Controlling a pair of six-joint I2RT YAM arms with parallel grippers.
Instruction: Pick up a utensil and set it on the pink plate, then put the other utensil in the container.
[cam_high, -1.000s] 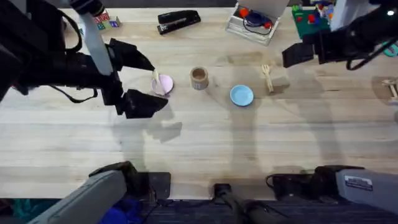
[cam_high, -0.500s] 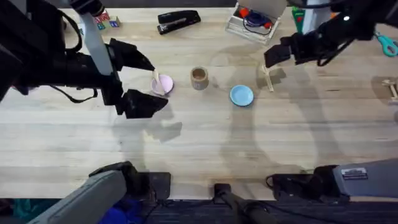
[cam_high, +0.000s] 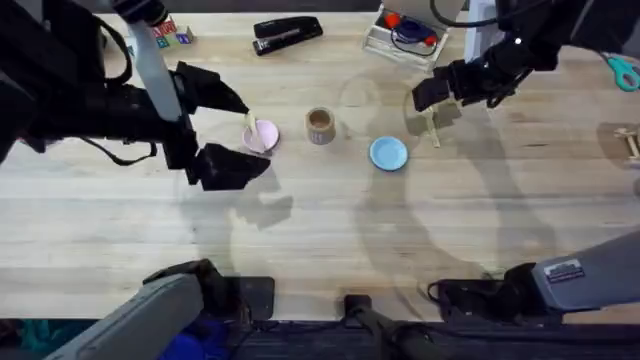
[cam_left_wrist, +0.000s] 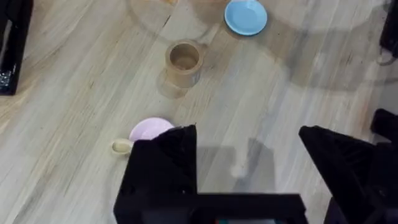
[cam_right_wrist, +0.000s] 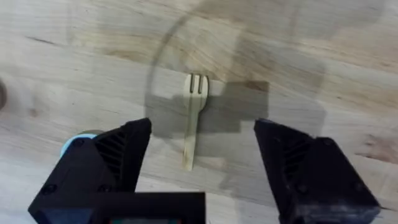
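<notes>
The right pincer (cam_right_wrist: 202, 168) has moved over the fork (cam_right_wrist: 193, 118), jaws wide; the cup (cam_high: 320, 126) sits empty.

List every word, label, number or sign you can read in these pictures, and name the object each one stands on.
No text can be read.
Label on the right arm's base: printed lines, too small to read.
Blocks at the table's far left: coloured marks, too blurred to read.
Cup, pink plate, blue plate, fork, stapler: no markings seen.
</notes>
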